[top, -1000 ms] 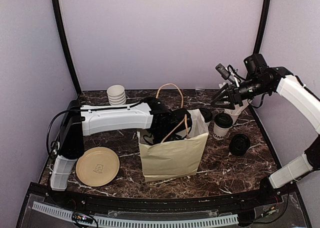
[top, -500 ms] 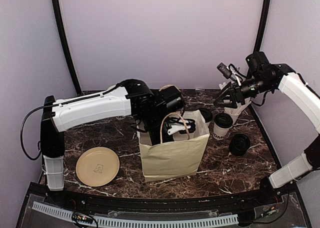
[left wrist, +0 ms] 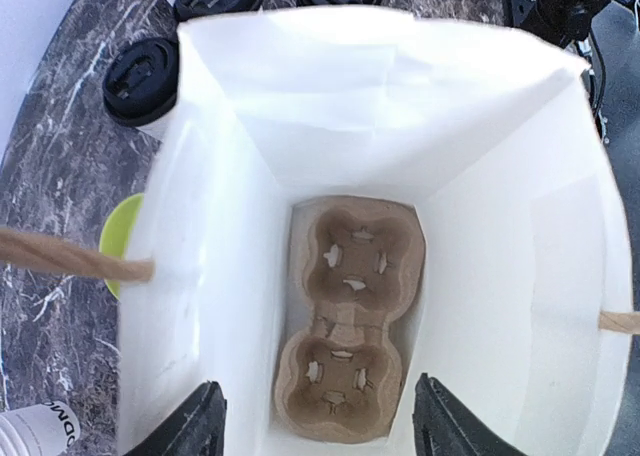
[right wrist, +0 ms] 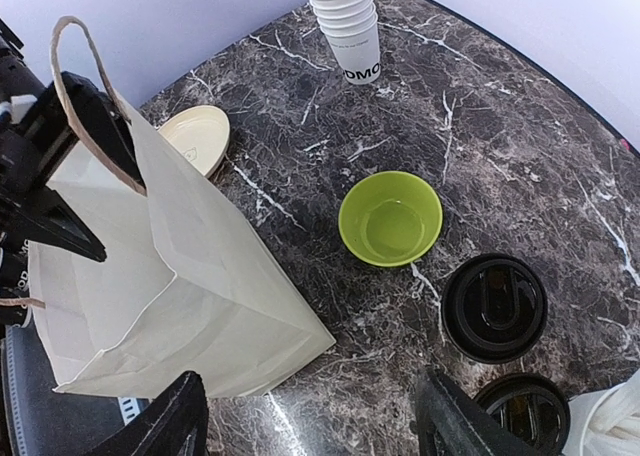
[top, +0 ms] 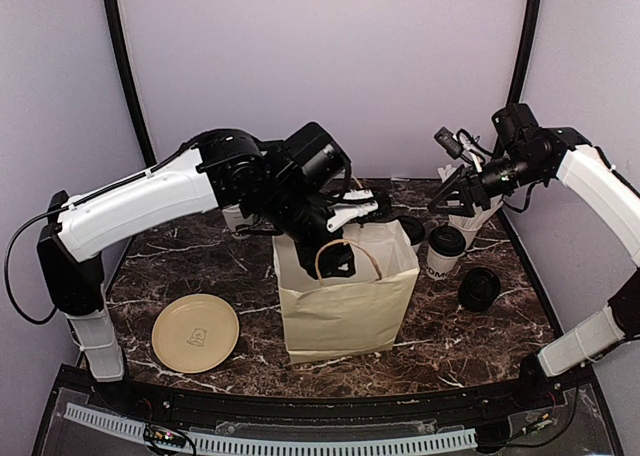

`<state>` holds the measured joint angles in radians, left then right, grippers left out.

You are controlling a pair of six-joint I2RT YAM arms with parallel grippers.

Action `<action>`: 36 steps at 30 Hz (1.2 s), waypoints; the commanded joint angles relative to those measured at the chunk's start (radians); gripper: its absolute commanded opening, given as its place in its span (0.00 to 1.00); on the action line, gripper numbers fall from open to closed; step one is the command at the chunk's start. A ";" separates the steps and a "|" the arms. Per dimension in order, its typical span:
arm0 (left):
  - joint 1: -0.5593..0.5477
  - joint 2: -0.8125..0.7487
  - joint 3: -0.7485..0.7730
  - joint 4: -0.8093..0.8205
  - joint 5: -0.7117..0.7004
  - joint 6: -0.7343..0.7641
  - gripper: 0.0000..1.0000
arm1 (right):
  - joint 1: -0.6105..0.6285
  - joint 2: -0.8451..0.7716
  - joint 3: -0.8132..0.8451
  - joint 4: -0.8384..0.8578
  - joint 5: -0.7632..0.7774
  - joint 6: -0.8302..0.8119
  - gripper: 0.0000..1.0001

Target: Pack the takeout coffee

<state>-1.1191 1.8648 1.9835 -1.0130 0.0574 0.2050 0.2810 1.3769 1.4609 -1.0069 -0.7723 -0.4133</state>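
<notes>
**On the marble table, the bag is standing open and the coffee is waiting outside it**

Inside the paper bag (top: 345, 306) a cardboard cup carrier (left wrist: 347, 316) is lying flat on the bottom, and through the left wrist camera we are seeing both of its wells empty. The left gripper (left wrist: 320, 424) is hanging directly above the bag's open mouth, its jaws spread with nothing between them.

The takeout coffee (top: 443, 253), lid on, is standing on the table (top: 470, 341) just beside the bag's right side, apart from both grippers. Another black-lidded cup (top: 410, 228) is sitting behind the bag's far right corner. A black lid (top: 480, 288) is lying toward the near edge, with no cup under it.

The right gripper (top: 447, 191) is hovering in the air above and behind the coffee, jaws parted and gripping nothing. Its wrist camera is looking down past the bag at a green bowl (right wrist: 390, 219) and a tan plate (right wrist: 195, 136).

We are judging the preparation as done: the bag is upright, its mouth is wide, and the carrier is seated. The packing itself is not yet begun. We are expecting that a gripper needs to close around the cup, lift it upright over the bag's rim, and lower it into one of the wells without snagging the paper handles.
</notes>
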 commanded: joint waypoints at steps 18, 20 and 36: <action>0.065 -0.453 -0.291 0.493 -0.158 -0.037 0.73 | -0.023 -0.026 -0.052 0.021 0.189 0.012 0.70; 0.090 -0.469 -0.319 0.508 -0.162 -0.068 0.73 | -0.023 -0.033 -0.083 0.021 0.262 0.001 0.70; 0.113 -0.540 -0.470 0.610 -0.290 -0.140 0.82 | -0.025 -0.174 -0.379 -0.055 0.594 -0.173 0.72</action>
<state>-1.0107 1.3811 1.5494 -0.4564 -0.1684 0.0963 0.2607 1.2362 1.1385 -1.0523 -0.3073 -0.5365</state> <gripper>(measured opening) 0.805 0.718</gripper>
